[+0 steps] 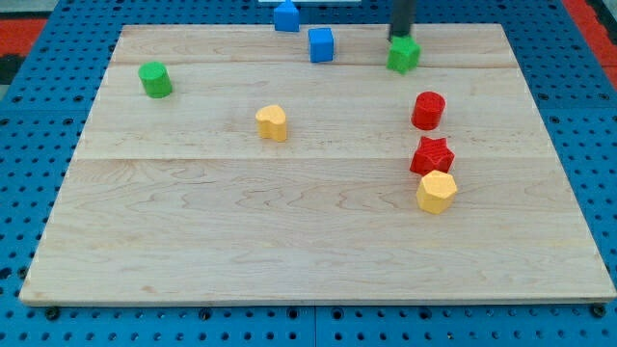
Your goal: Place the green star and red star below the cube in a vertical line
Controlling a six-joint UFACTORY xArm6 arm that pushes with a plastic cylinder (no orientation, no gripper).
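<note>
A green star [404,55] lies near the board's top edge, right of centre. My tip [399,36] touches its upper side from the view's top. A blue cube [321,44] sits to the star's left. A red star [432,156] lies at the right, touching a yellow hexagonal block [437,192] just below it.
A red cylinder [428,110] stands above the red star. A second blue block [286,15] sits at the board's top edge. A green cylinder [154,79] is at the upper left. A yellow block [273,122] lies left of centre. The wooden board [193,241] rests on a blue pegboard.
</note>
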